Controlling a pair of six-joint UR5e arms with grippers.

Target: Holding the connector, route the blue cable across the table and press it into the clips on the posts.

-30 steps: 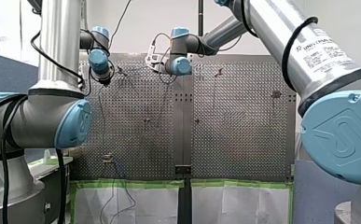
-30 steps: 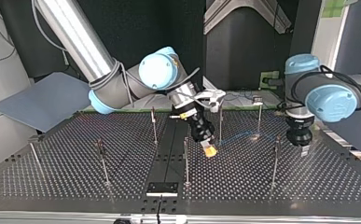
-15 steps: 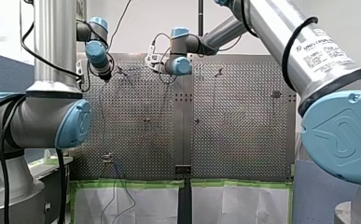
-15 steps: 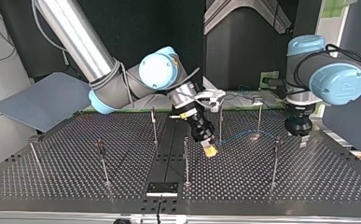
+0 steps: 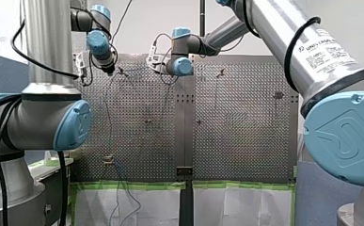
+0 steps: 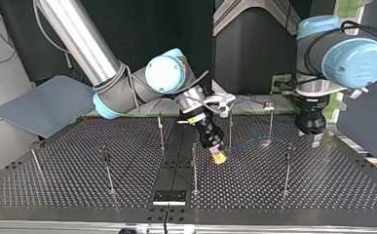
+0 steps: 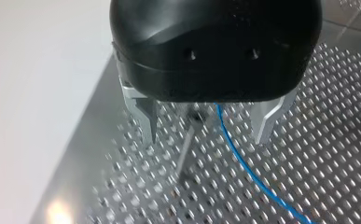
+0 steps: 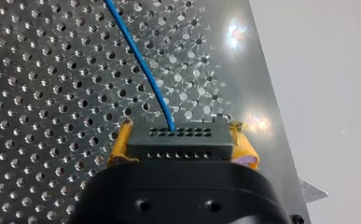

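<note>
The black connector (image 8: 177,137) sits tight between the yellow pads (image 8: 120,142) of my right jaws, which are closed on it. The blue cable (image 8: 141,60) comes out of its far side and runs away over the counter (image 8: 38,102), which is full of little holes.

In the top view my right jaws point down at a slant, low over the middle of the counter. They are just beside a thin middle post (image 6: 230,127). From there the cable goes in a low curve toward the view's right. It passes near a farther post (image 6: 271,121) and reaches my left jaws.

My left jaws are wide open and hold nothing. Their two metal fingers (image 7: 146,116) stand well apart. The cable runs between them and touches neither one. A blurred post (image 7: 183,149) with a small clip (image 7: 195,116) on top stands between those fingers too, just beside the cable. It is too blurry to tell if the cable is in the clip. My left jaws hang near the counter's edge at the top view's right.
</note>
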